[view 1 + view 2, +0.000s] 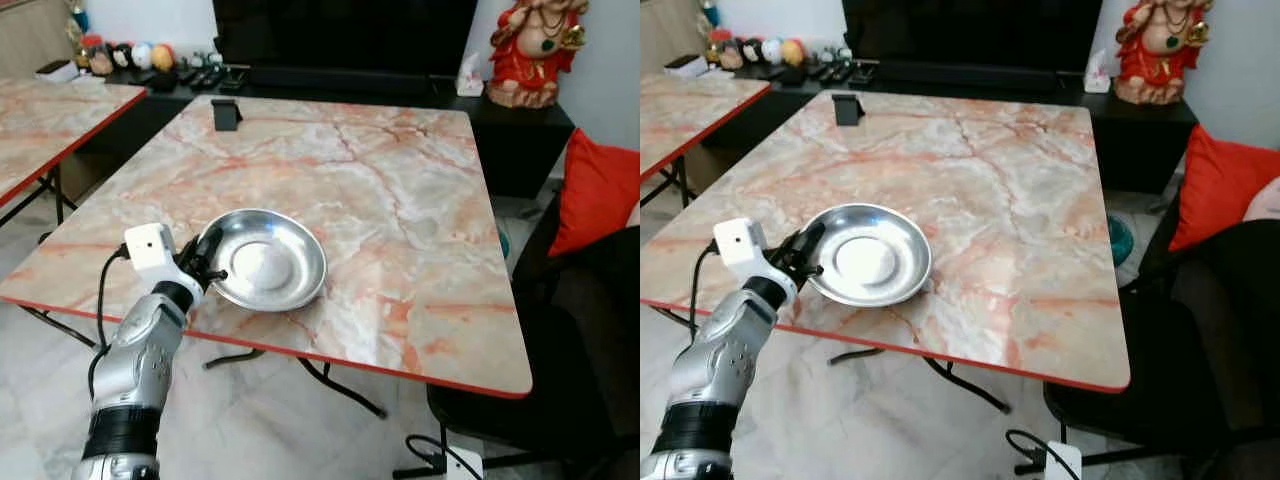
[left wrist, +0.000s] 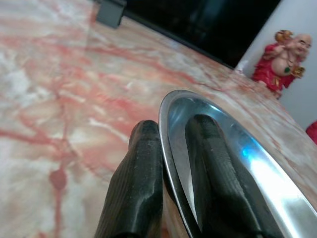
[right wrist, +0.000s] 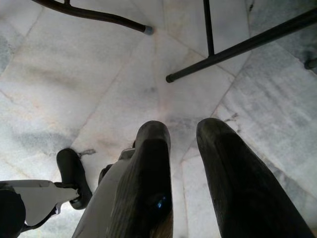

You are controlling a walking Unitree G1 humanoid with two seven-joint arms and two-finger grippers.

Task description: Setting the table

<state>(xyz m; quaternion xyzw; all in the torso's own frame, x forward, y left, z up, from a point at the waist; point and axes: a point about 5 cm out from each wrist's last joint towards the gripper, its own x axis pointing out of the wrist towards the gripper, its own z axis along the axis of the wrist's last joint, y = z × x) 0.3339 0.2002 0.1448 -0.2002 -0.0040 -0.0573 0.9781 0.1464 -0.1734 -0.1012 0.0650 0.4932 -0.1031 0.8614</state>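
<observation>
A round steel plate point(image 1: 266, 260) is held above the marble table point(image 1: 380, 190) near its front left edge. My left gripper point(image 1: 208, 262) is shut on the plate's left rim. In the left wrist view one black finger point(image 2: 136, 183) lies outside the rim and the other inside the plate point(image 2: 257, 168). My right gripper point(image 3: 181, 148) hangs idle over the floor with a small gap between its fingers and nothing in it.
A small dark box point(image 1: 227, 114) stands at the table's far left edge. A second marble table point(image 1: 40, 120) is to the left. A red figurine point(image 1: 532, 50) sits on the dark cabinet behind. A red cushion point(image 1: 597, 190) and dark seat lie right.
</observation>
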